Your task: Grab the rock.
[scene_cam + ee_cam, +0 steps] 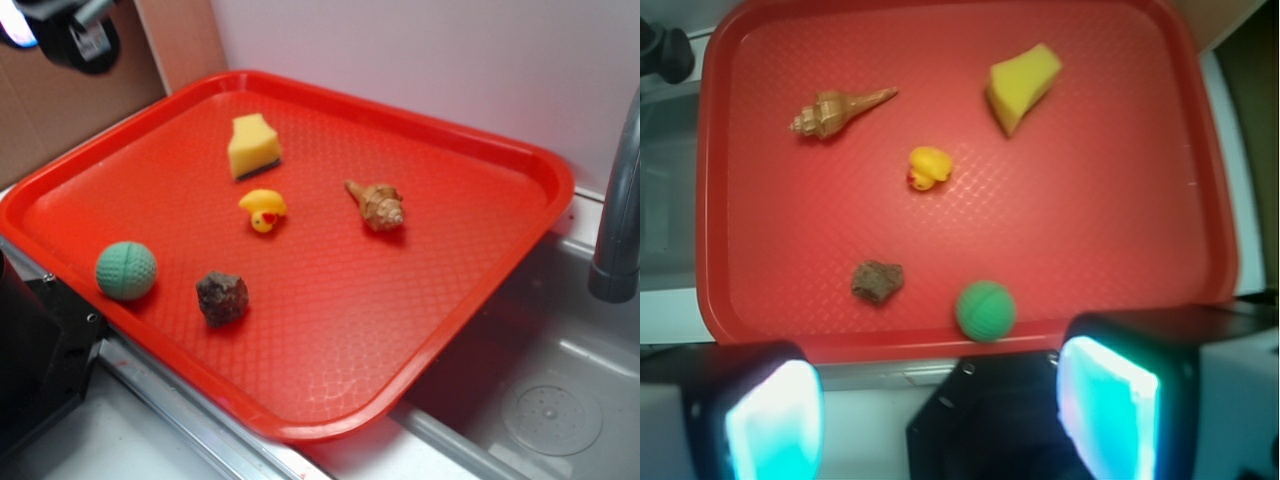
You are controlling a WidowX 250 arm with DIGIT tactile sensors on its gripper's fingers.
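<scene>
The rock (222,298) is a small dark brown rough lump lying on the red tray (470,160) near its front left edge, to the right of a green textured ball (126,270). In the wrist view the rock (877,281) lies near the tray's near edge, left of the green ball (986,309). My gripper (940,420) is high above and short of the tray's near edge, far from the rock. Its two glowing pads (772,422) stand wide apart with nothing between them. In the exterior view only a dark part of the arm shows at the top left.
On the tray also lie a tan spiral seashell (376,204), a small yellow duck (263,210) and a yellow sponge wedge (254,146). A black block (40,350) stands beside the tray's front left edge. A grey faucet (618,200) and sink (550,400) are at the right.
</scene>
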